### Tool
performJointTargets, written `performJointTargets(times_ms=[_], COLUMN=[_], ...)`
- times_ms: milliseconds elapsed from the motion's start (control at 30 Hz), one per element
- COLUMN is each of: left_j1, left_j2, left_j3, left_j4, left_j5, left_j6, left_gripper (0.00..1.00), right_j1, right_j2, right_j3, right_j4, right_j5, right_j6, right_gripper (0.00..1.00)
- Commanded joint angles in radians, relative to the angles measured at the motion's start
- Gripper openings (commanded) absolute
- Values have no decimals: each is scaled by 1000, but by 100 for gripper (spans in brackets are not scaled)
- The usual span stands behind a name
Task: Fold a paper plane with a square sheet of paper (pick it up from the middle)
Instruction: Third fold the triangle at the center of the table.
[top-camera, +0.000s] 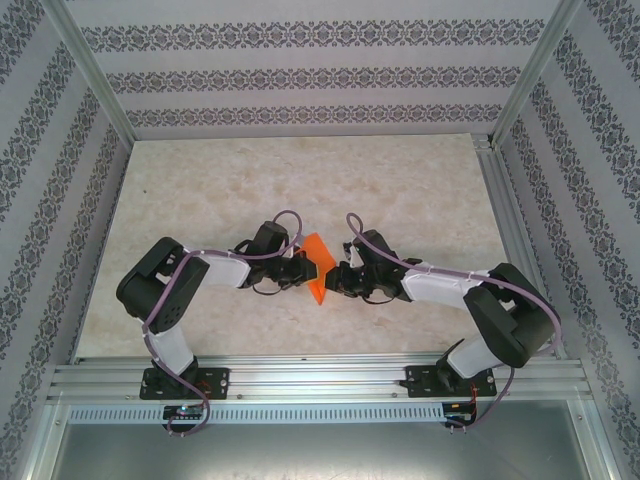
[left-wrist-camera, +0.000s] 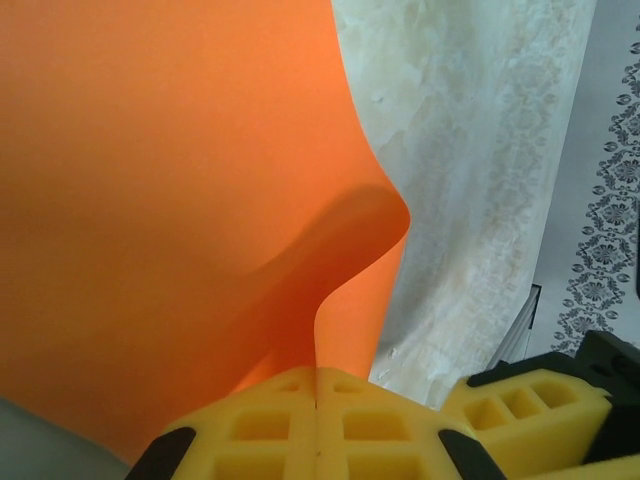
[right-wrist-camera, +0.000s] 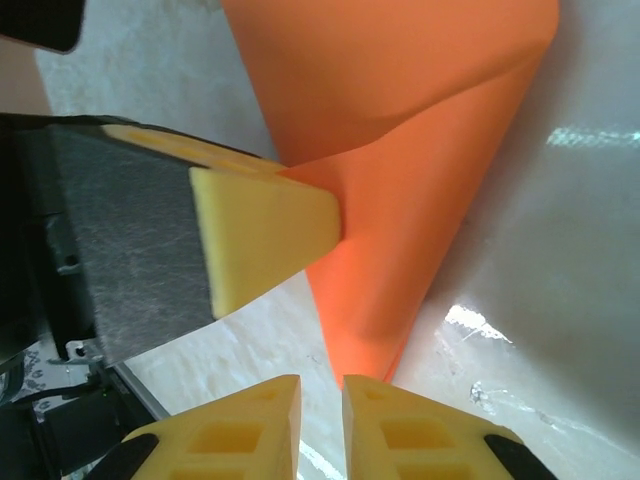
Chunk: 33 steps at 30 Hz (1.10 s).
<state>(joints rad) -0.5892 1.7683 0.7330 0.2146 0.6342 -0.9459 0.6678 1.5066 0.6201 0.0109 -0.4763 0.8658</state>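
Left pincer (left-wrist-camera: 317, 385): jaws pressed together on one edge of the orange sheet of paper (left-wrist-camera: 150, 200), which rises from the fingertips bowed and partly doubled over. Right pincer (right-wrist-camera: 322, 395): jaws a narrow slit apart, gripping nothing, with the sheet's tapered corner just ahead of its fingertips. Beyond both lies the pale marbled tabletop (right-wrist-camera: 560, 300).

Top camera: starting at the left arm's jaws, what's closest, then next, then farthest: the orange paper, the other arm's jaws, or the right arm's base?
1. Orange paper: pinched in the left jaws, middle of the table.
2. Right gripper: just right of the paper, jaws a little apart.
3. Right arm's base: near edge, far right.
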Motion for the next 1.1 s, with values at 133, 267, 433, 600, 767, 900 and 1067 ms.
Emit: performJointTargets(times_ms=[133, 267, 433, 600, 767, 900, 1067], left_j1=[9, 9, 3, -8, -14, -14, -15], left_j2=[-71, -84, -118, -108, -102, -92, -69], left_j3=[-32, -48, -106, -112, -116, -61, -39], left_j4=[-31, -42, -5, 28, 18, -72, -67], left_j5=[-50, -79, -119, -120, -138, -136, -119], left_j6=[56, 67, 37, 21, 36, 118, 141], left_gripper=[4, 4, 5, 6, 7, 6, 7], right_j1=[14, 16, 22, 28, 34, 46, 64], right_j2=[31, 52, 79, 88, 86, 93, 111], right_j3=[40, 52, 73, 79, 75, 76, 74], right_j4=[47, 62, 52, 50, 54, 59, 80], right_j5=[-28, -51, -63, -69, -71, -88, -82], right_j6=[15, 16, 12, 4, 6, 10, 27], right_gripper=[20, 20, 21, 22, 22, 22, 22])
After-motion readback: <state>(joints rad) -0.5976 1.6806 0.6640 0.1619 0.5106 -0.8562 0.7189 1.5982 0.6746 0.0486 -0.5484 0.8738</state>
